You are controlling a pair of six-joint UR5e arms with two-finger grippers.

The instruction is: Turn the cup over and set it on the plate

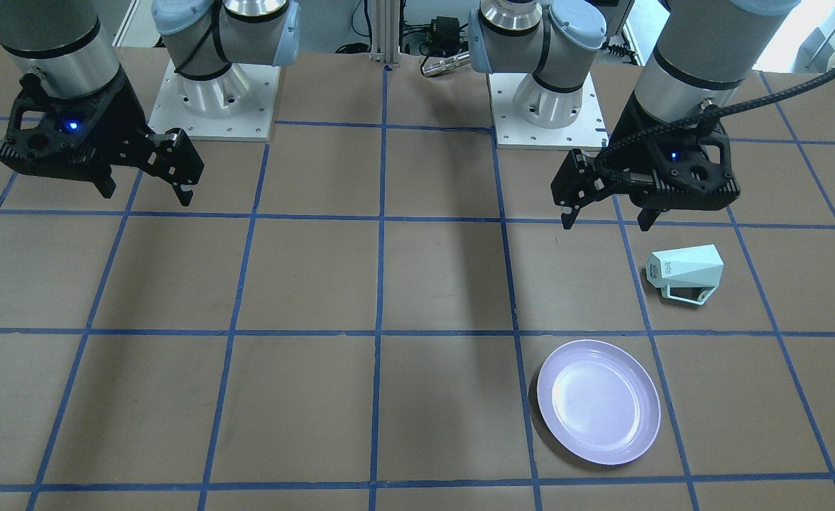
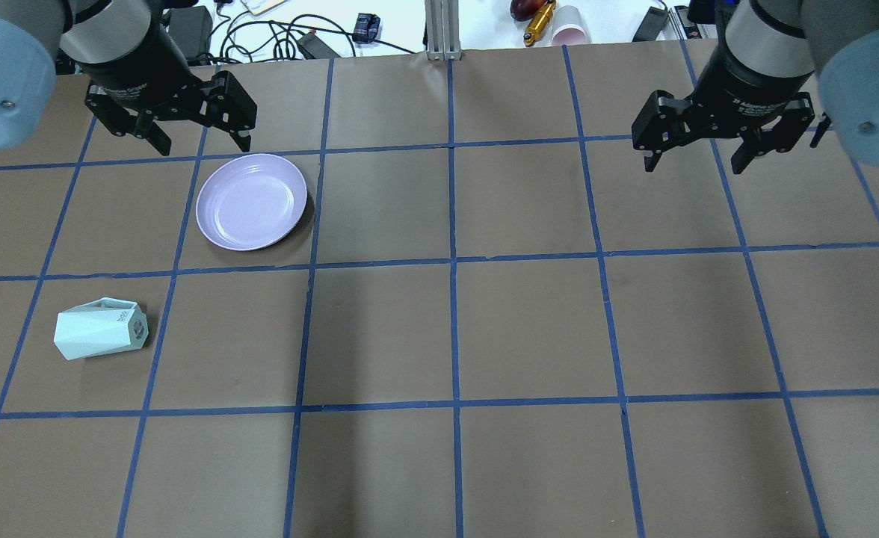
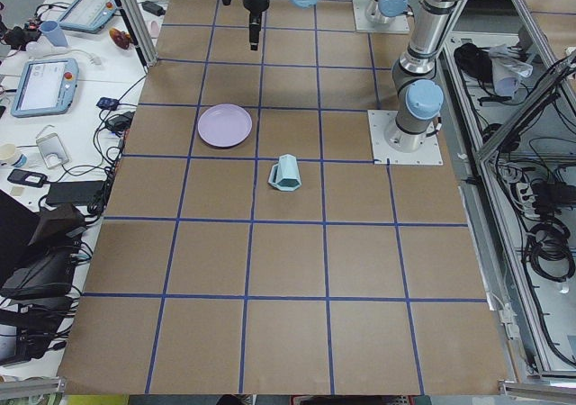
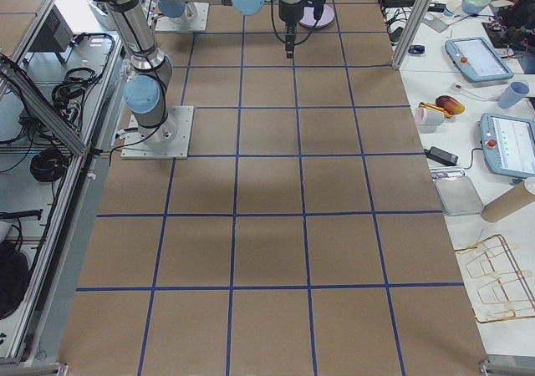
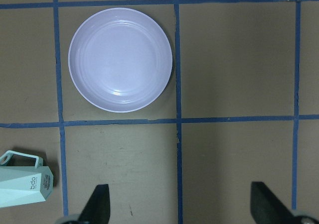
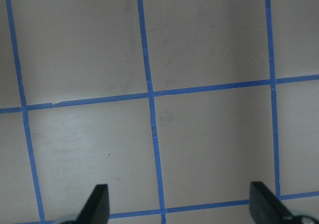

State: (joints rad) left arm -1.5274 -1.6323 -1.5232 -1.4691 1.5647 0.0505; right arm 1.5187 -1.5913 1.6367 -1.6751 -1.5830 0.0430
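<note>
— How do the arms stand?
— Both hang over the worktop point(image 2: 529, 336). The left gripper point(image 2: 202, 140) and right gripper point(image 2: 694, 166) point down, spread wide, holding nothing.
— The cup point(image 2: 102, 330)?
— It's on its side on the left, mint and faceted. Beyond it, apart, lies the glossy lavender plate point(image 2: 251, 202), near the left gripper. Blue tape grids the brown paper.

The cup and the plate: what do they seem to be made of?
The cup: matte, sharp flat facets without glare, likely moulded plastic or unglazed ceramic. The plate: glossy, with bright light reflections inside its rim, likely glazed ceramic or melamine. Neither is certain.
</note>
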